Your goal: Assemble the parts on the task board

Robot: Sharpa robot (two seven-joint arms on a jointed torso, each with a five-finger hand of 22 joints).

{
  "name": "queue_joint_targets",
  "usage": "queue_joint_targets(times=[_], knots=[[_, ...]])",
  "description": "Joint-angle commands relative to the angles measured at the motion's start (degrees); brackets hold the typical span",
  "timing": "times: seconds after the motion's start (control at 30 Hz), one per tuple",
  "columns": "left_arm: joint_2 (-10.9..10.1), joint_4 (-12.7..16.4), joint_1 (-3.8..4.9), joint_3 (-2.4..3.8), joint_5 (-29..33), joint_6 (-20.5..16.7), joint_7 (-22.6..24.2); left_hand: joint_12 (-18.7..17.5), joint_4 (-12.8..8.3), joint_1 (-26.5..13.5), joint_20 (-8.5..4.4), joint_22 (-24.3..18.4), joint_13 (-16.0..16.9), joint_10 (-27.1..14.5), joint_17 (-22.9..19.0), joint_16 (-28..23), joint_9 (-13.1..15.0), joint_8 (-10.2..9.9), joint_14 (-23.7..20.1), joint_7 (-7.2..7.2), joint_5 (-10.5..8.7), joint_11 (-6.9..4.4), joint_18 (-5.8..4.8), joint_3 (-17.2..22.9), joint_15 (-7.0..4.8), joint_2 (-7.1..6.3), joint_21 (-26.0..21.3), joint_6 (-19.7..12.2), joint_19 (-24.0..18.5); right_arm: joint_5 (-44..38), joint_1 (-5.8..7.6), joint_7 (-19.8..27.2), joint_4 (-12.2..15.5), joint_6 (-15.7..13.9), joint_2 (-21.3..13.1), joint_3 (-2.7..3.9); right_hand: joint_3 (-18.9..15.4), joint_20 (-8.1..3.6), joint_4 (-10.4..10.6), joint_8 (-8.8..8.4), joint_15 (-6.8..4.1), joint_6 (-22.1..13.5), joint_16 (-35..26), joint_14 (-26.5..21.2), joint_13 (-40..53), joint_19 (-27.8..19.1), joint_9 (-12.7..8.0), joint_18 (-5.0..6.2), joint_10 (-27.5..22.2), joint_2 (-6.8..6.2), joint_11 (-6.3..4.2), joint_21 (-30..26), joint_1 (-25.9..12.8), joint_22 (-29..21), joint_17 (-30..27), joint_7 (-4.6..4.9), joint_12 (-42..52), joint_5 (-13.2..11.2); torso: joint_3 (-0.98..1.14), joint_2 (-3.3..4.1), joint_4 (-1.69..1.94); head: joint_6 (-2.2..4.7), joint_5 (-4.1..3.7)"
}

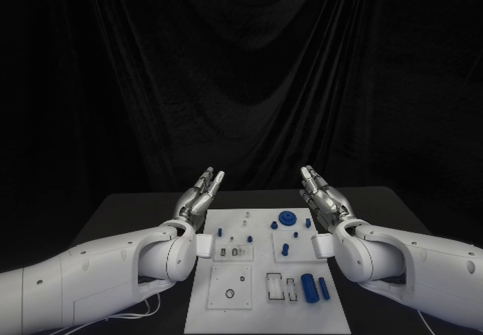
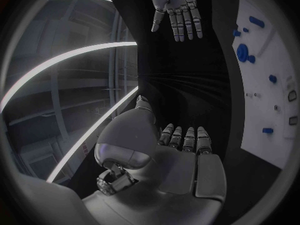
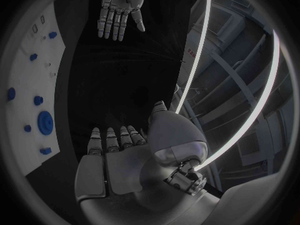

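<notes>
Both robot hands raised and empty, nothing on the board taken up yet.

The left robot hand (image 1: 202,192) and the right robot hand (image 1: 322,192) stand with fingers straight and side by side, palms facing each other, hovering off the far corners of the task board (image 1: 227,317), at about 10 and 2 o'clock from its middle, touching nothing. The white board lies flat in the middle of the black worktop (image 1: 121,209), between the two arms. By my reading the assembly is barely begun, if at all: blue parts lie loose, a round disc (image 1: 288,218) near 12 o'clock and two cylinders (image 1: 310,287) near 5 o'clock beside open slots. Whether the smaller blue pegs (image 1: 285,248) are seated, I cannot tell.
</notes>
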Motion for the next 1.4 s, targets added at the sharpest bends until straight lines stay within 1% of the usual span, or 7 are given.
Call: queue_joint_targets(times=[0.03,0.5,0.6,0.63,1.07,1.23,1.4], knots=[[0.48,-0.48,1.29,-1.06,7.57,13.79,4.42,-0.19,0.72,4.00,1.16,-0.06,-0.05,-0.01,-0.08,-0.21,0.11,0.41,-0.02,-0.75,0.79,-0.10,1.04,-0.14,-5.30,-0.28,-0.35,0.14,0.05,5.87,1.23,-1.36,-0.17,13.87,-0.37,-1.14,-0.90,1.10,0.42,-0.21,-4.72,0.02,-0.20,-0.03,-0.08,-0.05,-0.08,0.87,-0.12,0.32,-0.33,-0.21,2.32,-0.10,-0.09,-0.48,-0.27,0.14,0.00,0.00,0.00,-0.01,-0.01],[1.38,-1.62,4.04,-4.65,14.16,25.89,7.10,-0.19,0.90,-3.38,3.30,-0.06,-0.05,-0.01,-0.08,-0.21,0.15,0.45,-0.02,1.69,-3.03,3.08,0.50,-1.96,-1.99,0.94,-0.35,0.10,0.05,13.00,5.08,-2.37,-0.58,31.16,-1.37,-6.38,-0.71,1.53,0.33,-0.21,-1.92,0.02,-0.20,-0.03,-0.08,-0.05,-0.08,1.03,-0.12,-0.66,1.28,-0.21,4.19,-0.10,-0.09,1.15,-0.27,-1.49,0.00,0.00,0.00,-0.01,-0.01],[1.38,-1.62,4.05,-4.65,14.16,25.90,7.11,-0.19,0.84,-5.52,4.32,-0.06,-0.05,-0.01,-0.08,-0.21,0.15,0.45,-0.02,1.35,-3.03,4.01,0.22,-2.75,-0.69,2.47,-0.35,0.06,0.05,13.29,5.24,-2.42,-0.60,31.86,-1.41,-6.59,-0.58,2.42,0.18,-0.21,0.28,0.02,-0.20,-0.03,-0.08,-0.05,-0.08,1.11,-0.12,-1.49,2.27,-0.21,5.41,-0.10,-0.09,1.85,-0.27,-2.15,0.00,0.00,0.00,-0.01,-0.01],[-0.20,-5.94,2.31,-4.68,2.04,35.11,9.32,-0.19,0.82,-5.61,4.41,-0.06,-0.05,-0.01,-0.08,-0.21,0.15,0.44,-0.02,1.24,-3.03,4.10,0.21,-2.89,-0.60,2.51,-0.35,0.05,0.05,13.17,5.22,-3.67,-2.23,36.56,-1.74,-6.60,-0.50,2.78,0.18,-0.21,1.04,0.02,-0.20,-0.03,-0.08,-0.05,-0.08,1.14,-0.12,-1.90,2.49,-0.21,5.97,-0.10,-0.09,1.97,-0.27,-2.69,0.03,-0.13,-0.20,-0.76,-0.38],[-1.12,-6.81,1.99,-4.68,1.48,36.17,10.53,-0.19,0.62,0.03,7.16,-0.06,-0.05,-0.01,-0.08,-0.21,0.24,0.55,-0.02,2.68,0.73,6.21,0.66,-1.22,1.61,2.38,-0.35,0.95,0.05,8.56,5.22,-3.87,-2.80,38.54,-2.20,-6.61,1.89,2.81,-2.76,0.43,3.52,1.16,-0.20,-0.03,-0.08,-0.05,0.33,0.88,-0.12,-2.69,6.09,-0.21,12.27,-0.10,-0.09,6.00,-0.27,2.31,0.10,-0.07,-0.31,-2.85,0.07],[-1.32,-7.40,1.80,-4.68,-2.08,34.14,11.73,0.30,0.69,2.32,7.91,-0.06,0.35,0.90,-0.08,-0.21,0.41,0.77,-0.02,4.27,2.50,7.13,0.82,-0.39,2.18,1.79,-0.35,2.04,0.05,2.01,5.24,-2.50,-3.01,38.20,-2.94,-6.61,3.91,5.82,-7.98,1.05,7.07,1.16,-0.20,-0.03,-0.08,-0.05,0.50,0.20,-0.12,-1.94,10.57,-0.21,18.22,-0.10,-0.09,4.96,-0.27,6.50,0.07,-0.06,-0.29,-4.11,0.01],[-2.39,-7.72,1.71,-4.68,-5.49,31.57,14.00,1.41,0.89,-0.04,9.27,-0.06,0.76,2.52,-0.08,-0.21,0.81,1.40,-0.02,6.76,-1.43,8.22,1.04,0.14,3.06,5.45,-0.35,5.47,0.05,-4.34,5.94,-1.65,-3.00,35.98,-4.39,-6.60,4.64,9.43,-9.53,2.63,10.09,2.03,-0.20,-0.03,-0.08,1.05,0.86,0.85,-0.12,-1.23,12.16,0.60,20.19,0.56,-0.09,7.27,-0.27,7.86,0.08,-0.03,-0.36,-5.89,-0.40]])
